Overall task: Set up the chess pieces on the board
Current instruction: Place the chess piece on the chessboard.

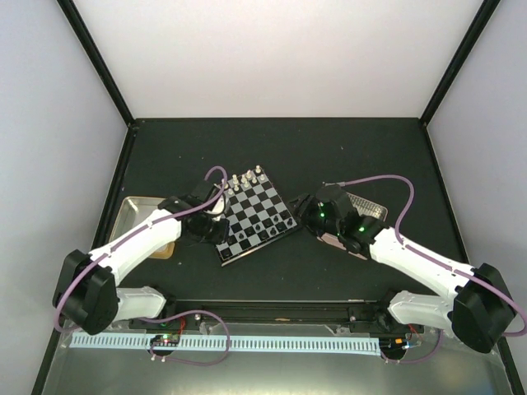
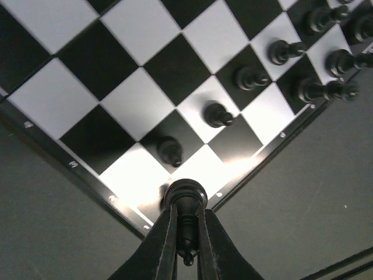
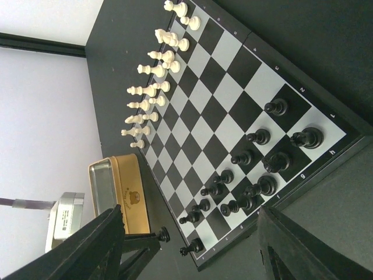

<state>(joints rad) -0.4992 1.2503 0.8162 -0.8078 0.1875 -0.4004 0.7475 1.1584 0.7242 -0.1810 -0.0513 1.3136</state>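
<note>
Left tool (image 2: 185,213) clamps a black piece (image 2: 184,193) base-down over the board's (image 2: 134,99) corner square, poised for placement; right tool (image 3: 191,219) hangs wide beside the board.

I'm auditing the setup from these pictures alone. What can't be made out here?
Left wrist view: the black piece in the left gripper; its fingers hide its shape.
Top view: pieces on the board are too small to identify.
Right wrist view: the board's far corner runs off the top edge.

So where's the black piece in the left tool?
Left wrist view, bottom centre: black piece pinched in left tool over the chessboard's corner, beside the end pawn.
</note>
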